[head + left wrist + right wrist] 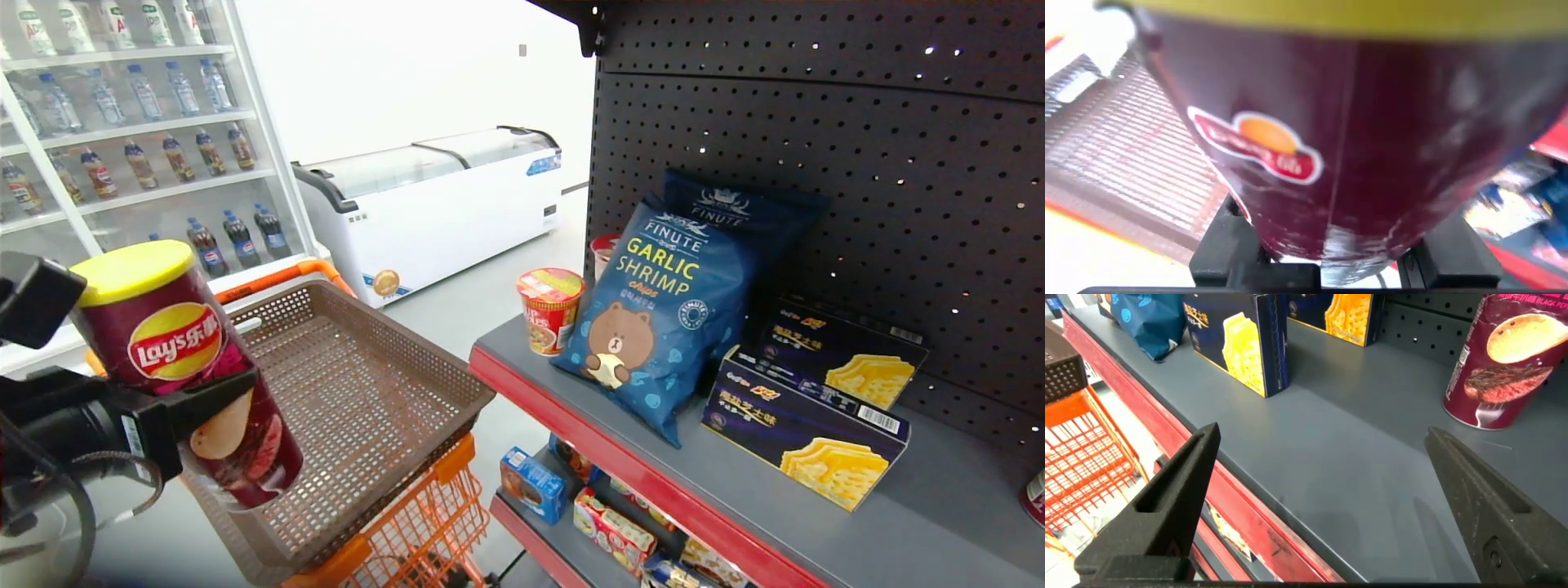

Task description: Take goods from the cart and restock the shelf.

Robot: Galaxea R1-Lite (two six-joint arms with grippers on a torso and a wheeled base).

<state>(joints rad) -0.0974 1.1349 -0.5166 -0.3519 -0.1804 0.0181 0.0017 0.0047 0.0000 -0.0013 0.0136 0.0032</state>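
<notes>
A maroon chips can [175, 351] with a yellow lid is held upright in the left end effector [208, 392], which is closed around the middle of the can. One dark finger is seen across the front of the can, and the other finger is hidden behind it. In the left wrist view the chips can [1372, 147] is pressed between the two black pads of the left end effector [1339, 261], and its lid is cut off by the edge. The brown basket [367, 392] on the orange cart [424, 514] lies beside and below this end effector, on the side toward the shelf [735, 506]. Whether the can hangs over the basket or just beside its rim cannot be told. The right end effector [1323, 506] is spread wide and nothing is held in it. The grey board of the shelf [1355, 457] lies below it. Beyond one fingertip a second can [1498, 363] stands on the board, with its top cut off. Farther past the other fingertip two dark boxes [1249, 343] and a blue bag [1147, 322] are seen, only in part. In the head view the blue bag [661, 318] leans to the right of a red cup [549, 310], well apart from the left end effector.
</notes>
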